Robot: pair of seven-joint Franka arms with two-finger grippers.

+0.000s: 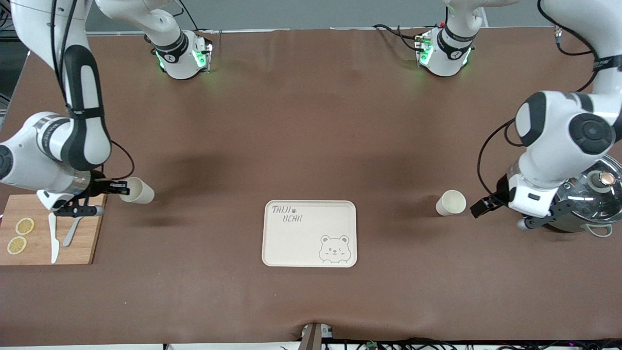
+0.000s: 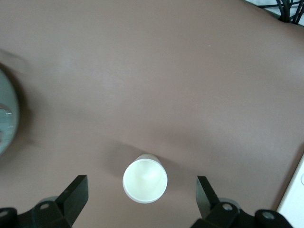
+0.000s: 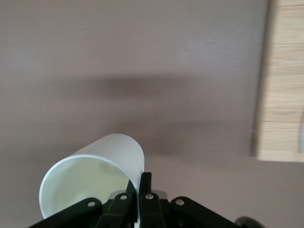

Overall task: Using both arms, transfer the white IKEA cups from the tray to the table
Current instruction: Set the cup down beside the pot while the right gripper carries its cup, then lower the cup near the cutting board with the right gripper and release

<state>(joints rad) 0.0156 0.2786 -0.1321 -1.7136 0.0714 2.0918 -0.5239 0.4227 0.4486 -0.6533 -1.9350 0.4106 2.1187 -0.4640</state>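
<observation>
A brown tabletop carries a bear-printed tray near its front edge, a wooden cutting board at one end, an upright white cup and a lidded pot toward the other.

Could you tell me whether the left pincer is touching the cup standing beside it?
Apart. The left wrist view shows the open left pincer with brown table visible between each finger and the upright cup.

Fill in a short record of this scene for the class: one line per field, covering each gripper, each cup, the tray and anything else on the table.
left gripper: open, beside a cup, not touching it
right gripper: shut on held cup's rim
standing cup: upright on the table, toward the left arm's end
held cup: tilted, beside the cutting board
bear tray: between the two cups, nearer the front camera, nothing on it
cutting board: lemon slices and a knife on it
pot: glass lid, under the left arm
</observation>
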